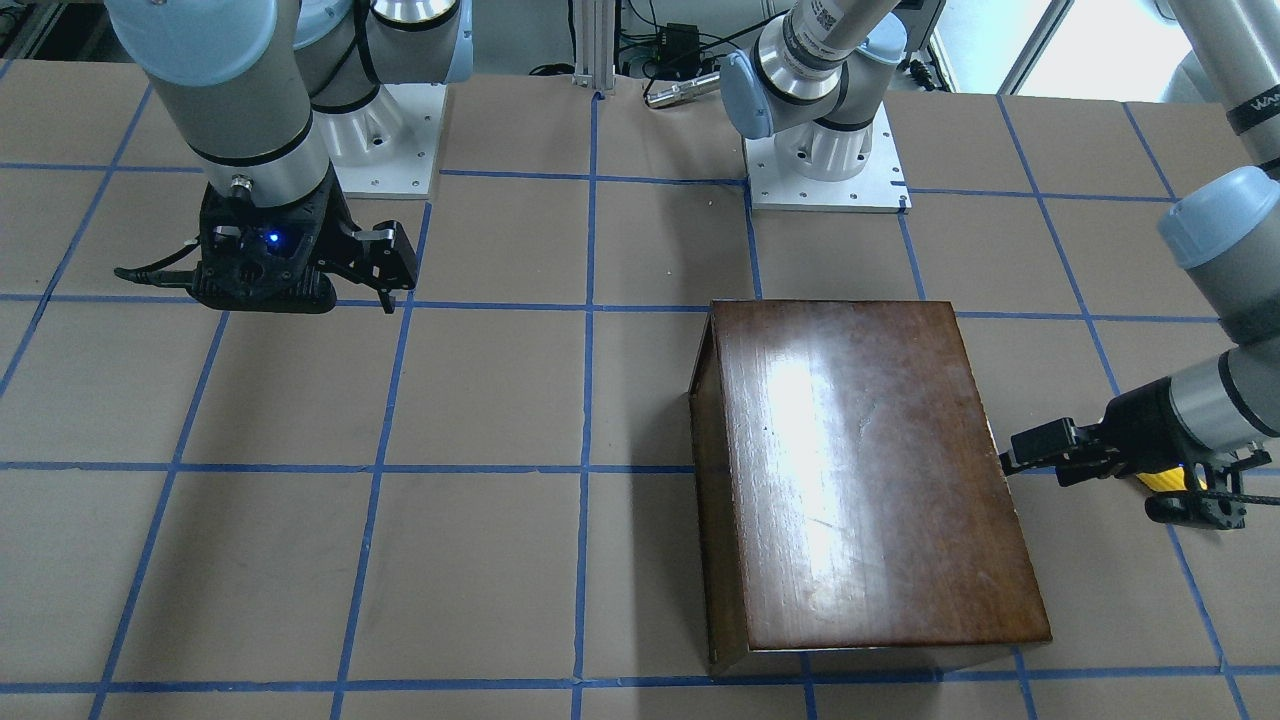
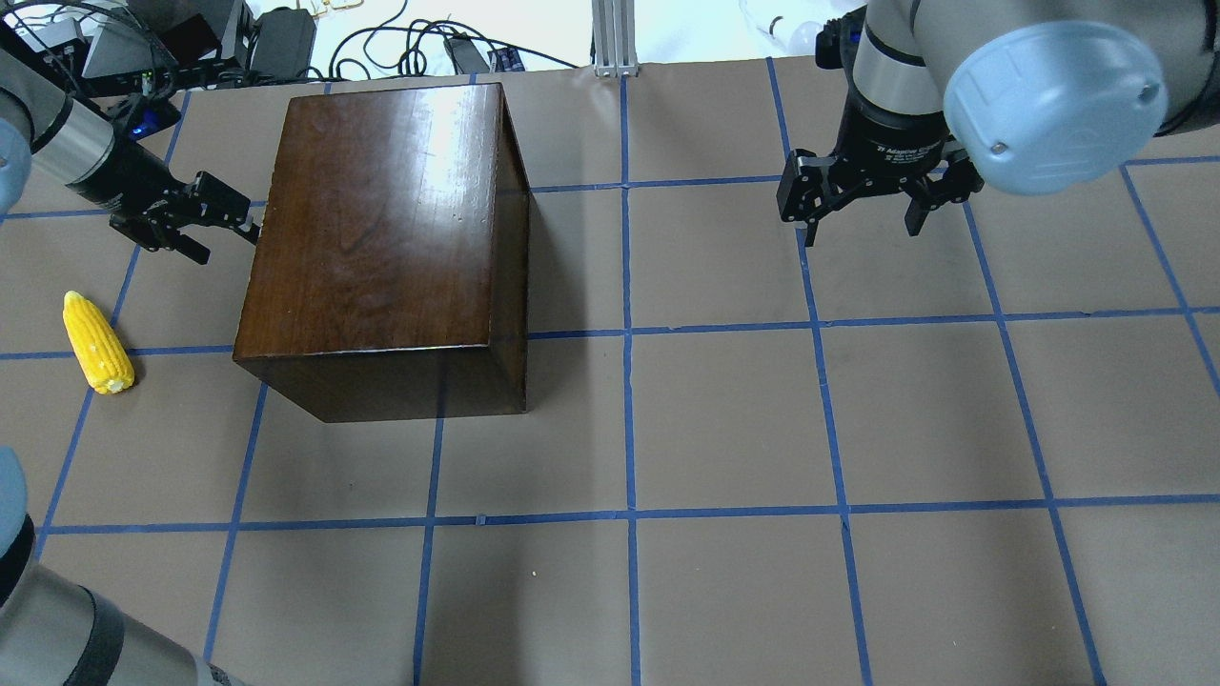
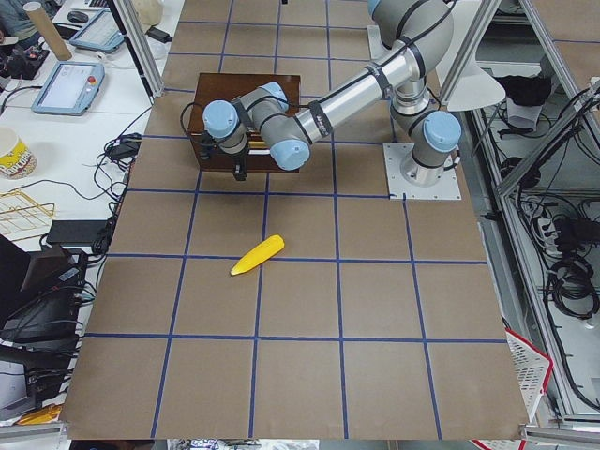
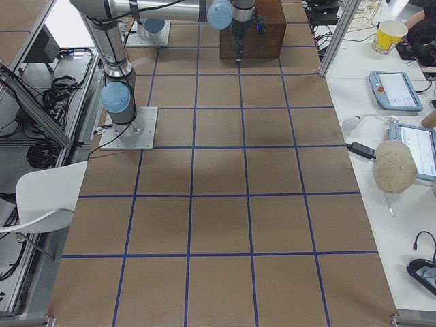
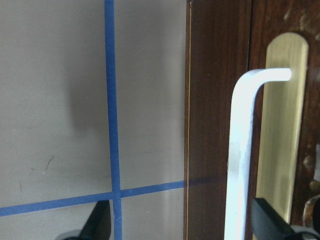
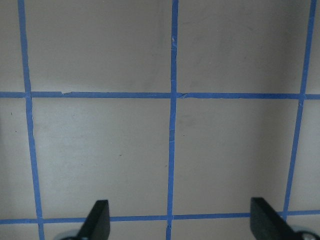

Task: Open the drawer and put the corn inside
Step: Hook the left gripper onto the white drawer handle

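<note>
The glossy dark-brown box [image 2: 381, 229] stands on the table's left half, and its drawer is closed. In the left wrist view the drawer's dark front panel [image 5: 220, 100] carries a brass plate and a white handle [image 5: 240, 150]. My left gripper [image 2: 229, 236] is open at the box's left side, and the handle stands between its fingers [image 5: 100, 222] with gaps on both sides. The yellow corn [image 2: 96, 343] lies on the table left of the box, nearer me than the gripper. My right gripper [image 2: 863, 224] is open and empty above bare table at the far right.
Blue tape lines divide the brown table [image 2: 724, 419] into squares. The arms' base plates [image 1: 825, 185] sit at the robot's edge. Cables and power bricks [image 2: 286, 43] lie beyond the far edge behind the box.
</note>
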`<state>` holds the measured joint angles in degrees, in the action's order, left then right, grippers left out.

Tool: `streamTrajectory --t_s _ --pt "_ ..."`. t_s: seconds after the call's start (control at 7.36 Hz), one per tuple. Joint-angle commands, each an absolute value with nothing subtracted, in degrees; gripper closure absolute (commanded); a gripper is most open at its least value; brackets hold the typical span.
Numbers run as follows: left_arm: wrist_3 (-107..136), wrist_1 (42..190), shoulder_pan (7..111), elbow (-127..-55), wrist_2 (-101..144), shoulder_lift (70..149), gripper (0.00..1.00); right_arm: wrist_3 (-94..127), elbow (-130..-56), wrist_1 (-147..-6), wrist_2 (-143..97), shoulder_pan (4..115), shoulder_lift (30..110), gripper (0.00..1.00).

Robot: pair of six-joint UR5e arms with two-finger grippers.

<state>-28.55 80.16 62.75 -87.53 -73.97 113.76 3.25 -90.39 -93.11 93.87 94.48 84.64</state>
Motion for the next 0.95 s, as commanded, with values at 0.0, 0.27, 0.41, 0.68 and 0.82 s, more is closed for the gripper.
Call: streamTrajectory --t_s 0.0,0.27,0.41,0.68,0.82 --pt "-28.3 80.24 62.84 -87.54 -73.04 113.82 0.0 3.25 -90.35 -93.16 93.87 94.48 84.64 0.0" --pt "-28.39 80.24 62.93 -87.63 -72.86 114.43 0.0 3.25 -90.35 -93.08 93.87 94.48 84.64 0.0" --pt "-28.39 80.24 62.93 -87.63 -72.77 114.78 0.0 3.25 -90.35 -93.08 93.87 94.48 84.64 0.0" --pt "-28.3 80.16 62.93 -88.32 -72.69 115.4 0.0 3.25 -90.35 -93.08 93.87 94.48 84.64 0.0" --pt "-28.3 79.63 62.93 -89.11 -72.6 115.57 0.0 3.25 -90.35 -93.08 93.87 94.48 84.73 0.0"
